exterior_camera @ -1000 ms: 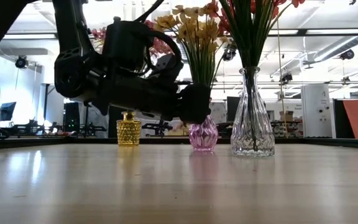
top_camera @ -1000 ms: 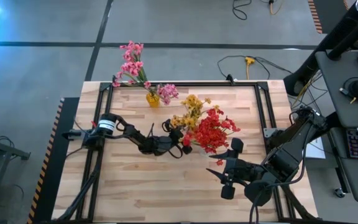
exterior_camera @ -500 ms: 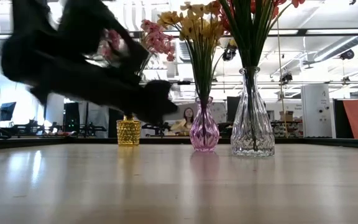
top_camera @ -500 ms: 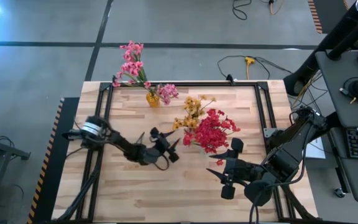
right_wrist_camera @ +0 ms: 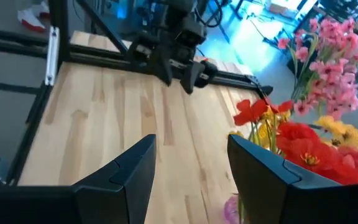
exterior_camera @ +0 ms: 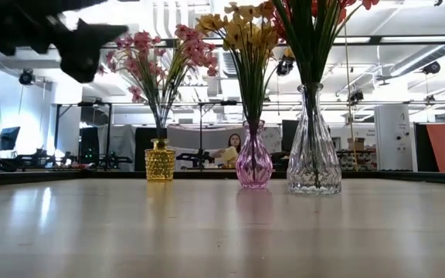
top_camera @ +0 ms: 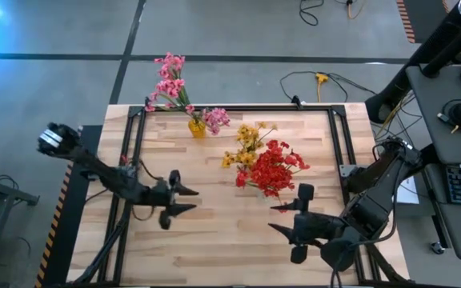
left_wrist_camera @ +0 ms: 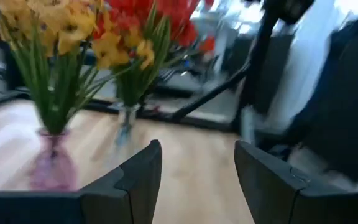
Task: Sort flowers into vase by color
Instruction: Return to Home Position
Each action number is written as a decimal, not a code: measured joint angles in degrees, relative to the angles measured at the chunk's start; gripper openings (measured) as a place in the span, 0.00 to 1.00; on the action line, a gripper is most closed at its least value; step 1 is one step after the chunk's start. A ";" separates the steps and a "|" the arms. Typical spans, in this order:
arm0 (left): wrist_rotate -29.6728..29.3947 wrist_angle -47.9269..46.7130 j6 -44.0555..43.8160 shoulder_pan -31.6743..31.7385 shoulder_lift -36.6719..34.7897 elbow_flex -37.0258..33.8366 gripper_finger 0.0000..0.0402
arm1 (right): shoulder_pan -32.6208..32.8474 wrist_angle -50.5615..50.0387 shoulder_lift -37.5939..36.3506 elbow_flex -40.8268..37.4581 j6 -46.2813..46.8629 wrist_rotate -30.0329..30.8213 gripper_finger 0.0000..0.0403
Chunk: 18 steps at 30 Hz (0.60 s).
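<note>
Three bunches stand sorted: pink flowers (exterior_camera: 161, 58) in yellow vase (exterior_camera: 159, 162), yellow flowers (exterior_camera: 242, 27) in violet vase (exterior_camera: 253, 165), red flowers (top_camera: 270, 170) in clear vase (exterior_camera: 313, 162). Left gripper (top_camera: 196, 200) and right gripper (top_camera: 271, 218) hover nearby, both half open, empty.

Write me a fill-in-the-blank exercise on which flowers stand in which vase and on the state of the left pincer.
The pink flowers stand in the ____ vase.
The clear vase holds the ____ flowers.
In the low view, the middle vase holds the ____ flowers.
The left pincer is ____ and holds nothing.
Missing words: yellow; red; yellow; open.
</note>
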 joint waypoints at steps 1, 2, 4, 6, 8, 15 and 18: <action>0.49 0.10 -2.00 -0.35 -1.92 -0.60 0.46 | 0.29 0.53 0.00 -0.01 0.01 0.08 0.48; 0.50 0.03 -3.04 -0.50 -3.81 -1.05 0.46 | 0.52 0.57 0.00 -0.22 -0.33 0.19 0.48; 0.19 0.29 -0.39 -0.39 -7.35 -0.99 0.46 | 0.75 1.75 0.17 -1.45 -4.80 1.84 0.48; -0.87 0.31 5.57 0.07 -9.83 0.15 0.46 | 0.67 6.51 0.37 -3.32 -8.82 5.83 0.48; -1.83 -1.48 11.99 0.72 -11.83 2.14 0.46 | -1.09 12.14 -0.16 -5.02 -13.20 3.70 0.48; -2.43 -21.76 28.50 8.09 -16.87 15.14 0.46 | -9.64 30.71 -6.16 -11.39 -32.22 -22.93 0.48; 2.50 -36.84 27.38 13.94 -18.59 20.62 0.46 | -13.93 36.78 -11.48 -17.96 -35.64 -31.30 0.48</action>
